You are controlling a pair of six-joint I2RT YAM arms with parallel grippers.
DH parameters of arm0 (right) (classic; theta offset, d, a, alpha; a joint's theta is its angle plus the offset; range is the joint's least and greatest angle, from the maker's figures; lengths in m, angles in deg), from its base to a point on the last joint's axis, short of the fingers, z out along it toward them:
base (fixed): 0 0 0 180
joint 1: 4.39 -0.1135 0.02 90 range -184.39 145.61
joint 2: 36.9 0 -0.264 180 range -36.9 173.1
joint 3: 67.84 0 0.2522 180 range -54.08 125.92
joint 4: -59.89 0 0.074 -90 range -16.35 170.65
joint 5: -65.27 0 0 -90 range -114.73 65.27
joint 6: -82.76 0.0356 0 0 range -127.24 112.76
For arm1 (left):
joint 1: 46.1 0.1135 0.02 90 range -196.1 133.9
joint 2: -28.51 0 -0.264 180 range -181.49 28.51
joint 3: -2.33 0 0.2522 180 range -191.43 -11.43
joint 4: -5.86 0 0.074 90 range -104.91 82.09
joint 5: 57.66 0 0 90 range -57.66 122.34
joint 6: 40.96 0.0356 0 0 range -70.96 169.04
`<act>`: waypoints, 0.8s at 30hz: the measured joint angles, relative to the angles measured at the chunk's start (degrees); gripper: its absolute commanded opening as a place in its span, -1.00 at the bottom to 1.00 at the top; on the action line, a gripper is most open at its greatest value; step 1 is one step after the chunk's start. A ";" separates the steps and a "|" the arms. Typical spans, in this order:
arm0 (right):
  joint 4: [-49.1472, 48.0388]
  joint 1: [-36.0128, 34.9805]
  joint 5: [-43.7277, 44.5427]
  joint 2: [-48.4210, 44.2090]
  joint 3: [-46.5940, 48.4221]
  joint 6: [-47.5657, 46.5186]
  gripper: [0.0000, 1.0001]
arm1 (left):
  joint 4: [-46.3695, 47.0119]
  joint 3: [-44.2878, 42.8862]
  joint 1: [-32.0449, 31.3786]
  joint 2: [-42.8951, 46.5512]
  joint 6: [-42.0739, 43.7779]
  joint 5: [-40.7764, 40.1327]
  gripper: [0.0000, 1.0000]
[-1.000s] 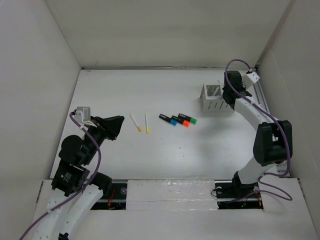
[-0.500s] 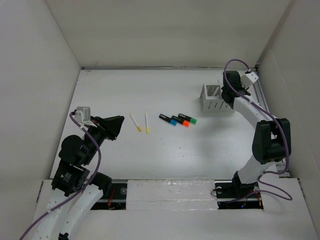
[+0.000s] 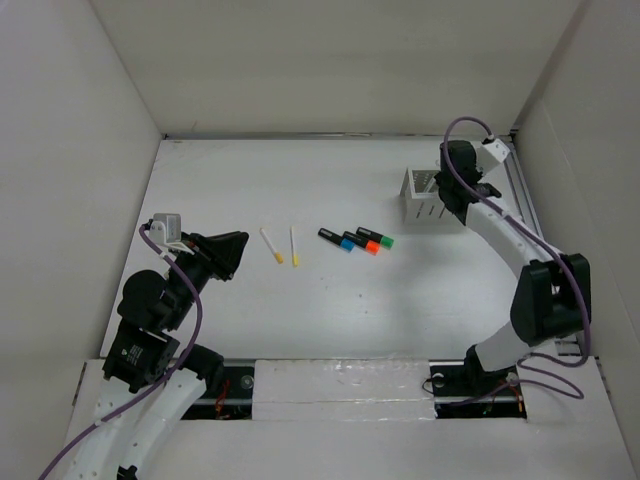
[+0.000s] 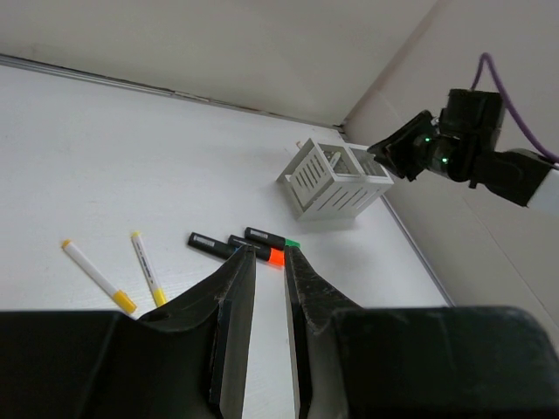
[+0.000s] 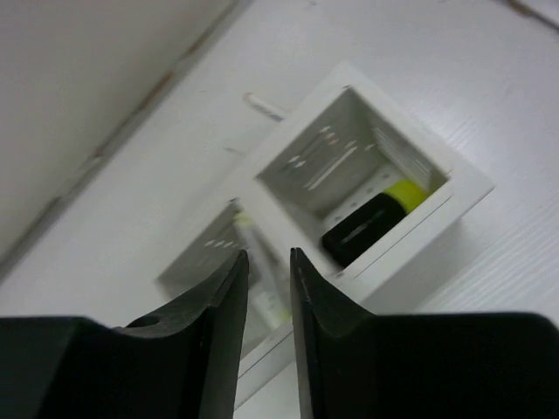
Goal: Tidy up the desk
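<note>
The white desk (image 3: 300, 180) holds three black markers with blue, orange and green caps (image 3: 355, 240), also in the left wrist view (image 4: 249, 244), and two white pens with yellow tips (image 3: 282, 246). A white slotted two-compartment box (image 3: 430, 207) stands at the back right. My right gripper (image 3: 450, 192) hovers just above it, jaws a narrow gap apart and empty (image 5: 269, 253). Below it, one compartment holds a black marker with a yellow cap (image 5: 376, 218) and the other a blurred pen (image 5: 265, 292). My left gripper (image 3: 236, 252) rests at the left, jaws nearly together and empty (image 4: 269, 251).
White walls enclose the desk on the left, back and right. A metal rail (image 3: 524, 195) runs along the right edge beside the box. A taped white ledge (image 3: 330, 375) lies at the near edge between the arm bases.
My right gripper has shifted slightly left and toward the back over the box. The left arm, markers and pens have not moved.
</note>
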 measured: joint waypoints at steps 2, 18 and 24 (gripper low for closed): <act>-1.27 -1.73 -2.62 -4.39 -1.42 -0.63 -0.71 | 0.00 0.00 0.00 -0.02 0.04 0.00 -0.66; -7.65 -26.71 -27.87 1.49 -6.75 -12.41 -0.12 | 0.00 0.00 0.00 -0.04 0.09 0.00 -0.66; -2.97 -31.36 -29.24 11.47 -0.63 -18.08 0.23 | 0.00 0.00 0.00 -0.04 0.09 0.02 -0.66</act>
